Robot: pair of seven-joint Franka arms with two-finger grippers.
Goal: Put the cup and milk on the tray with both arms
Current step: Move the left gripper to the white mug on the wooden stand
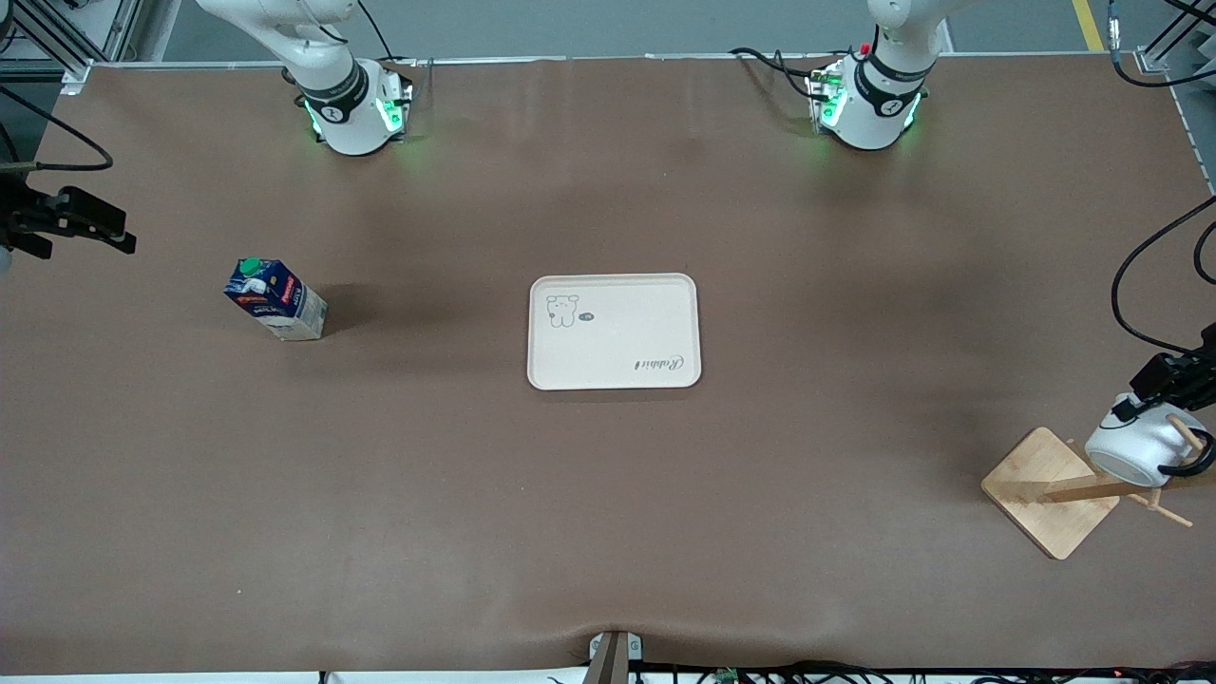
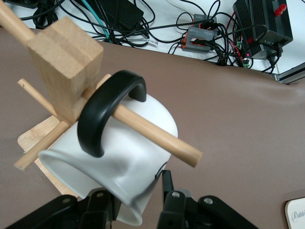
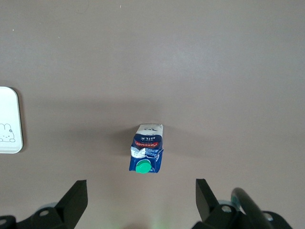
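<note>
Your right gripper (image 1: 71, 223) hangs over the tabletop (image 1: 608, 494) edge, jaws wide apart. The milk (image 1: 275, 299) stands toward that end. The tray (image 1: 614, 332) lies mid-tabletop. Your left gripper (image 1: 1161, 385) is closing on the cup (image 1: 1135, 451) hanging on the wooden rack (image 1: 1054, 491).

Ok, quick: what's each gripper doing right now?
Left gripper: closing on the cup, still hung on the rack peg.
Right gripper: open, above the milk.
</note>
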